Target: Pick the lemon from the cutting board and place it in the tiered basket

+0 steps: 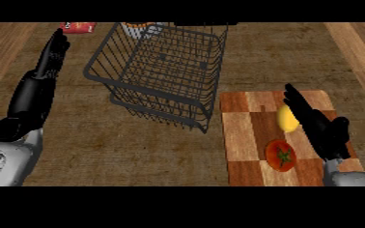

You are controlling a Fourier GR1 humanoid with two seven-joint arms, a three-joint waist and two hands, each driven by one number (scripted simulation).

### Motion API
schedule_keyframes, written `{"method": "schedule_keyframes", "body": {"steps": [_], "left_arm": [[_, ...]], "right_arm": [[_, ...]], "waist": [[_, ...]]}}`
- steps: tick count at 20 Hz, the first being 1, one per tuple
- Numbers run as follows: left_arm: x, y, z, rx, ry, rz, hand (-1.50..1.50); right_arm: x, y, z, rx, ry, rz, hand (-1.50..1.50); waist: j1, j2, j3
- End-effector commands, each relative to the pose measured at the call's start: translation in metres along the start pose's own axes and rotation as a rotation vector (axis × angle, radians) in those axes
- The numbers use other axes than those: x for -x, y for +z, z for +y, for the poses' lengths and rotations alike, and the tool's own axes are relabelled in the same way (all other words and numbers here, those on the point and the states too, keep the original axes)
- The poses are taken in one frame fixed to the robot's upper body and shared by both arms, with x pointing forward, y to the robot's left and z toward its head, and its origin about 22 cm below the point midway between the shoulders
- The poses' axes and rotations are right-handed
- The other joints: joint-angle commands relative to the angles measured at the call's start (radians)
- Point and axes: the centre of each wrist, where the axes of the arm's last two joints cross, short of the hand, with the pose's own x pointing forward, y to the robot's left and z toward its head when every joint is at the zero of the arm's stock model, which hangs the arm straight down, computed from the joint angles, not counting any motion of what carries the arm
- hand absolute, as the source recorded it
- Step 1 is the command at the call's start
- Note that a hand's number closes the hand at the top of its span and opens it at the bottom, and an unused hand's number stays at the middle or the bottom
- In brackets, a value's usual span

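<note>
A yellow lemon (pixel 287 117) lies on the wooden cutting board (pixel 241 125) at the lower right. My right hand (pixel 319 128) is just right of the lemon, fingers straight and pointing away from me, touching or nearly touching its side. The black wire tiered basket (pixel 160 72) stands in the middle of the counter, left of the board. Along the left edge my left hand (pixel 44 72) rests open with fingers up.
A red tomato (pixel 281 155) sits on the board in front of the lemon. A red packet (pixel 78 27) and a white object (pixel 137 28) lie at the back behind the basket. Brown counter surface lies between basket and left arm.
</note>
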Motion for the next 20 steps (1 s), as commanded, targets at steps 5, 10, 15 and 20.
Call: {"method": "schedule_keyframes", "body": {"steps": [5,10,15,20], "left_arm": [[0.043,0.046,-0.018,0.004,0.204,0.415,0.0],[0.057,0.067,-0.018,-0.002,0.264,0.545,0.0],[0.044,0.058,-0.016,0.019,0.306,0.586,0.0],[0.049,0.062,-0.012,0.019,0.298,0.594,0.0]], "right_arm": [[-0.081,-0.023,0.024,0.221,-0.003,-0.488,1.5],[-0.016,-0.007,-0.009,0.89,-0.009,-0.117,-1.5],[-0.021,-0.013,0.027,0.975,0.229,-0.223,-1.5],[-0.025,0.004,-0.002,0.93,0.581,-0.015,-1.5]], "waist": [[0.018,0.015,-0.013],[-0.01,0.024,-0.013],[0.013,0.02,-0.013],[0.0,0.019,-0.021]]}}
